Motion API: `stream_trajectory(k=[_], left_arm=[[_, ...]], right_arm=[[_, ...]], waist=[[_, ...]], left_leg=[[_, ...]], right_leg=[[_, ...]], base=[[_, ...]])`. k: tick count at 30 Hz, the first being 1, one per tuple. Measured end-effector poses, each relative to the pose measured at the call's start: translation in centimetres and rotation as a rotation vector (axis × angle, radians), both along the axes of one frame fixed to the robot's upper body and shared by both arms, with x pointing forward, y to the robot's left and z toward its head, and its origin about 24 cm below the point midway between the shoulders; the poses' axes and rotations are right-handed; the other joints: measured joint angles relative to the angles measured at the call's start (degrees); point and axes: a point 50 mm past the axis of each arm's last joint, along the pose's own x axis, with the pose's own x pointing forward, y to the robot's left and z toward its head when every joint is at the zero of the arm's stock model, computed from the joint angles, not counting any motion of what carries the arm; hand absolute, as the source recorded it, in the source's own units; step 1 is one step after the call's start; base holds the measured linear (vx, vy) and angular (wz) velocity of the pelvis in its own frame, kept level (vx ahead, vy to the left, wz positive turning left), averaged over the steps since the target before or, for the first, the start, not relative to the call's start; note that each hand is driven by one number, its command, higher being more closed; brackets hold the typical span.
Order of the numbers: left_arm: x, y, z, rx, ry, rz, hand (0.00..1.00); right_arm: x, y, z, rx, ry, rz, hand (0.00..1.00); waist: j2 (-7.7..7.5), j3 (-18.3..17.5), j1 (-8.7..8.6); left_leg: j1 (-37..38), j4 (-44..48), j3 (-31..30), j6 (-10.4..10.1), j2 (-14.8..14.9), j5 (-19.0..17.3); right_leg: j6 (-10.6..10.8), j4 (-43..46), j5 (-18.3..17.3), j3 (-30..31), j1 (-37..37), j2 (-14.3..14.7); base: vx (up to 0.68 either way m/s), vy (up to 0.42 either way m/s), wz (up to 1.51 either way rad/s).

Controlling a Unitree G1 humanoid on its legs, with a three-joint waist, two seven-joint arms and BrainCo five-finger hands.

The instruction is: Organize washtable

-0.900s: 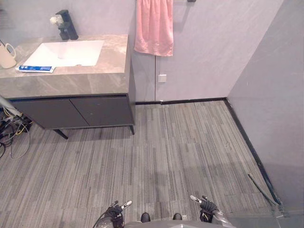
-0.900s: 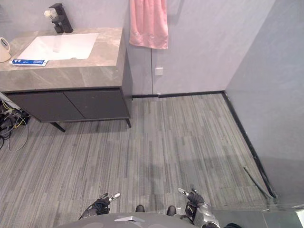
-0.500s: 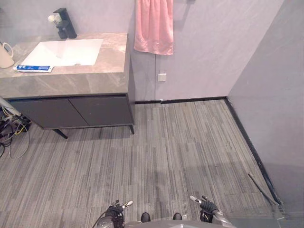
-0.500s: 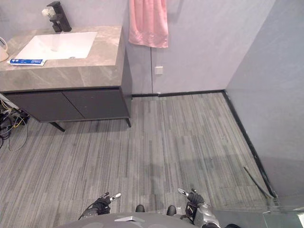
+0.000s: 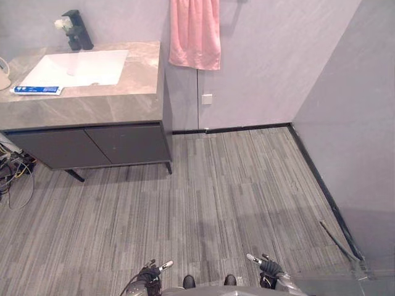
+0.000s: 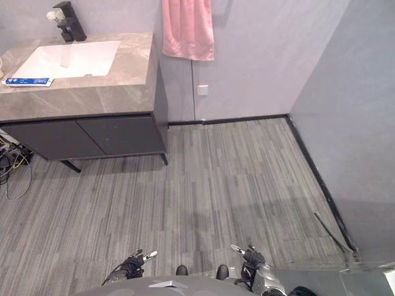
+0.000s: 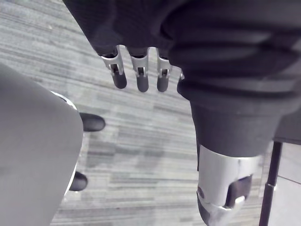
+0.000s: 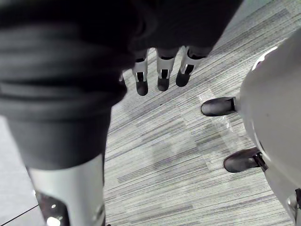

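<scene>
nothing on the bench [image 5: 92, 110] looks sorted yet, and by my reading the task has barely begun. the robot stands well apart from the bench, with a wide stretch of floor [image 5: 228, 185] between. the left hand [image 5: 150, 275] hangs low by its side, fingers [image 7: 139, 79] straight and relaxed, nothing in them. the right hand [image 5: 267, 267] hangs the same way, fingers [image 8: 162, 76] loose and empty.

the things to tidy lie on the bench: a flat blue and white pack [image 5: 36, 90] just beside the sink [image 5: 77, 66], near the front edge, and a pale cup [image 5: 3, 73] further left. a dark tap [image 5: 78, 36] stands behind the sink. a pink towel [image 5: 195, 32] hangs on the wall just past the bench's end.

what is left, as i judge it, is everything: get to the bench, then pick up and place each thing.

the cup is cut off by the picture's edge, and so is the bench's left part, so more things may lie there. whether the pack is a tube or a box is too small to tell. a whitish thing at the tap is hard to make out. the doors under the bench are closed and hide what is inside.
</scene>
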Motion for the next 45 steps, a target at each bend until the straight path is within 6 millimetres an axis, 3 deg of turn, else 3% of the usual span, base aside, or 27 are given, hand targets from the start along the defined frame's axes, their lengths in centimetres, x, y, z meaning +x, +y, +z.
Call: stream_trajectory(k=[9, 11, 12, 13, 15, 17, 19, 20, 21, 23, 24, 25, 26, 27, 29, 30, 32, 34, 35, 36, 38, 39, 40, 41, 43, 44, 45], left_arm=[[0.2, 0.1, 0.1, 0.003, -0.003, -0.005, 0.0], [0.7, 0.0, 0.2, 0.003, -0.014, -0.021, 0.0], [1.4, -0.1, 0.3, 0.005, -0.026, -0.038, 0.0], [1.8, 0.0, 0.5, 0.012, -0.037, -0.05, 0.0], [2.5, 0.2, 0.6, 0.015, -0.05, -0.049, 0.0], [2.4, 0.2, 0.6, 0.013, -0.047, -0.047, 0.0], [2.9, 0.5, 0.8, 0.023, -0.059, -0.053, 0.0], [3.2, 0.5, 0.9, 0.025, -0.064, -0.055, 0.0], [3.3, 0.6, 0.9, 0.027, -0.068, -0.056, 0.0], [3.5, 0.8, 1.0, 0.026, -0.076, -0.043, 0.0], [3.1, 0.8, 1.0, 0.021, -0.075, -0.022, 0.0], [2.0, 1.2, 0.7, 0.015, -0.058, 0.026, 0.0], [2.0, 1.4, 0.8, 0.012, -0.062, 0.052, 0.0], [1.7, 1.3, 0.7, -0.013, -0.063, 0.105, 0.0], [1.4, 0.6, 0.5, -0.057, -0.069, 0.168, 0.0], [2.0, 0.5, 0.7, -0.062, -0.091, 0.185, 0.0], [2.8, 0.7, 1.1, -0.06, -0.133, 0.201, 0.0], [3.3, 1.2, 1.5, -0.045, -0.171, 0.209, 0.0], [3.5, 1.4, 1.6, -0.044, -0.181, 0.22, 0.0], [3.6, 1.5, 1.8, -0.044, -0.194, 0.241, 0.0], [3.2, 1.3, 1.6, -0.054, -0.184, 0.268, 0.0], [2.5, 1.0, 1.2, -0.061, -0.158, 0.274, 0.0], [2.0, 1.0, 1.0, -0.061, -0.136, 0.274, 0.0], [1.7, 1.1, 0.9, -0.059, -0.121, 0.276, 0.0], [1.0, 2.3, 0.7, -0.023, -0.087, 0.259, 0.0], [1.0, 2.6, 0.8, -0.014, -0.084, 0.248, 0.0], [1.3, 2.8, 0.9, -0.001, -0.08, 0.22, 0.0]], right_arm=[[0.8, 0.0, 0.2, 0.003, -0.021, -0.006, 0.0], [1.3, -0.2, 0.4, -0.001, -0.033, -0.012, 0.0], [2.0, -0.3, 0.7, 0.005, -0.057, -0.032, 0.0], [2.9, -0.5, 1.1, 0.011, -0.089, -0.055, 0.0], [3.9, -1.0, 1.5, 0.013, -0.12, -0.085, 0.0], [4.3, -1.5, 1.7, -0.001, -0.132, -0.088, 0.0], [4.1, -1.5, 1.6, -0.001, -0.124, -0.091, 0.0], [4.0, -1.4, 1.6, 0.002, -0.119, -0.094, 0.0], [3.9, -1.5, 1.5, 0.003, -0.114, -0.098, 0.0], [3.5, -1.6, 1.4, 0.002, -0.103, -0.105, 0.0], [3.2, -2.0, 1.4, -0.003, -0.099, -0.123, 0.0], [2.5, -2.4, 1.1, -0.011, -0.081, -0.134, 0.0], [2.5, -2.4, 1.1, -0.011, -0.077, -0.134, 0.0], [3.0, -2.7, 1.4, -0.019, -0.092, -0.126, 0.0], [3.7, -3.0, 1.7, -0.031, -0.111, -0.115, 0.0], [4.3, -2.9, 1.9, -0.027, -0.125, -0.116, 0.0], [5.0, -2.3, 2.2, -0.021, -0.148, -0.115, 0.0], [5.5, -2.0, 2.4, -0.017, -0.168, -0.109, 0.0], [5.9, -1.9, 2.6, -0.016, -0.181, -0.106, 0.0], [6.9, -1.7, 3.0, -0.014, -0.209, -0.098, 0.0], [7.6, -1.6, 3.5, -0.024, -0.238, -0.071, 0.0], [7.0, -1.7, 3.3, -0.032, -0.237, -0.065, 0.0], [6.2, -1.8, 3.0, -0.036, -0.214, -0.067, 0.0], [5.8, -1.9, 2.7, -0.036, -0.202, -0.069, 0.0], [4.2, -0.7, 1.8, -0.008, -0.153, -0.056, 0.0], [3.8, -0.5, 1.6, 0.001, -0.14, -0.058, 0.0], [3.0, -0.3, 1.3, 0.012, -0.121, -0.06, 0.0]], waist=[[0.08, 0.22, -0.17], [0.3, 1.29, -0.15], [0.6, 3.19, -0.13], [0.55, 4.95, -0.24], [0.86, 7.33, -0.52], [0.94, 7.49, -0.56], [0.51, 7.69, -1.29], [0.14, 7.92, -1.49], [-0.59, 8.2, -1.64], [-0.97, 8.32, -1.75], [0.28, 7.83, -1.86], [0.56, 6.81, -1.61], [0.78, 6.96, -1.29], [2.87, 7.04, -1.06], [4.93, 8.12, 0.54], [4.96, 9.58, 1.4], [3.43, 10.56, 1.79], [1.56, 10.05, 2.61], [1.5, 10.04, 2.95], [1.21, 10.33, 3.53], [1.85, 10.07, 3.77], [2.84, 9.46, 3.95], [3.58, 8.71, 3.97], [3.65, 8.05, 4.12], [-0.66, 5.64, 3.14], [-1.8, 5.51, 2.87], [-2.88, 5.63, 1.82]], left_leg=[[-1.32, 0.58, 2.79, 0.29, 0.08, -1.83], [-1.5, 0.65, 2.75, 0.79, 0.28, -2.72], [-1.45, 1.68, 2.89, 1.36, 0.58, -3.49], [-0.87, 2.72, 3.08, 1.84, 0.67, -4.44], [1.83, 3.54, 3.12, 1.88, 0.57, -6.19], [4.02, 3.43, 3.48, 0.54, 1.0, -7.39], [6.19, 2.62, 3.46, -1.5, 1.48, -8.72], [6.86, 2.53, 3.13, -1.98, 1.38, -9.06], [7.94, 2.59, 2.51, -3.15, 1.23, -10.15], [8.61, 4.93, 1.38, -4.44, 2.6, -14.45], [8.08, 9.52, 1.0, -6.3, 5.91, -18.43], [6.13, 18.49, 0.9, -7.68, 9.27, -20.88], [3.4, 25.83, 1.36, -8.12, 11.2, -21.08], [-3.46, 43.13, 1.9, -8.14, 16.56, -16.86], [-10.93, 62.42, 0.95, -7.19, 21.7, -7.58], [-13.71, 69.73, 0.46, -6.63, 21.9, -8.42], [-17.82, 72.27, 1.1, -6.85, 19.83, -10.38], [-23.66, 63.71, 4.73, -6.57, 17.83, -12.1], [-24.91, 60.09, 6.22, -6.25, 17.83, -12.25], [-27.3, 51.53, 8.16, -5.87, 17.66, -11.9], [-28.04, 33.48, 8.88, -5.17, 16.33, -8.04], [-26.34, 18.97, 7.21, -5.45, 14.64, -1.98], [-25.94, 16.83, 4.95, -4.23, 13.82, 2.09], [-25.63, 18.21, 3.82, -2.99, 13.12, 5.92], [-23.44, 18.73, 3.96, -0.12, 7.83, 5.94], [-22.0, 18.4, 4.22, 0.85, 6.22, 4.94], [-19.34, 18.37, 4.06, 1.82, 4.1, 3.53]], right_leg=[[0.64, 2.21, -0.86, 3.03, -3.55, -0.03], [2.06, 11.62, -4.61, 2.56, -8.17, -0.66], [2.52, 22.35, -6.51, 1.16, -12.92, -1.71], [2.38, 34.51, -6.98, -1.33, -18.72, -3.92], [0.95, 42.82, -8.95, -6.71, -21.89, -8.03], [0.78, 37.63, -8.95, -10.49, -23.65, -10.08], [3.9, 17.66, -1.42, -11.7, -24.23, -9.96], [4.52, 13.37, 0.78, -11.64, -24.35, -10.22], [5.28, 10.15, 2.51, -10.94, -25.17, -10.98], [4.22, 12.5, 3.09, -10.31, -26.63, -11.37], [1.07, 18.56, 1.05, -10.24, -26.9, -9.7], [-2.25, 21.52, 1.94, -10.83, -25.69, -7.41], [-3.85, 22.51, 1.94, -10.81, -25.34, -6.56], [-5.02, 22.24, -0.11, -11.91, -22.84, -3.23], [-6.51, 20.06, -2.49, -10.84, -17.21, 0.75], [-6.95, 18.17, -3.22, -9.7, -12.17, 2.0], [-7.39, 14.24, -3.56, -9.29, -3.93, 2.1], [-7.07, 8.59, -3.68, -8.05, 2.69, 1.79], [-6.4, 7.51, -4.07, -7.58, 4.11, 1.76], [-3.85, 5.48, -5.63, -7.19, 6.84, 1.28], [-0.53, 3.35, -7.77, -6.65, 10.55, 0.64], [2.24, 3.28, -9.52, -6.41, 13.63, 0.22], [3.76, 4.27, -10.97, -6.15, 15.46, -0.08], [4.32, 6.07, -12.22, -5.79, 15.9, -0.86], [5.88, 22.07, -13.12, -4.04, 10.3, -8.01], [6.61, 30.48, -11.43, -3.03, 7.02, -10.36], [6.83, 42.96, -5.47, -1.92, 2.7, -13.59]], base=[[0.04, 0.009, -0.19], [0.01, 0.046, -0.05], [-0.09, 0.068, -0.1], [-0.12, 0.065, -0.07], [-0.14, 0.095, -0.09], [-0.19, 0.147, -0.14], [-0.21, 0.156, 0.13], [-0.09, 0.044, 0.28], [0.1, -0.116, 0.3], [0.34, -0.369, 0.39], [0.6, -0.62, 0.43], [0.55, -0.61, 0.3], [0.51, -0.567, 0.04], [0.3, -0.409, -0.21], [0.3, -0.403, -0.63], [0.27, -0.336, -0.7], [0.28, -0.263, -0.25], [-0.01, -0.107, -0.21], [0.06, -0.072, -0.53], [0.33, -0.098, -0.59], [0.58, -0.054, -0.49], [0.67, 0.074, -0.34], [0.69, 0.102, -0.36], [0.68, 0.123, -0.2], [0.66, 0.213, 0.12], [0.51, 0.282, 0.5], [0.38, 0.254, 0.57]])
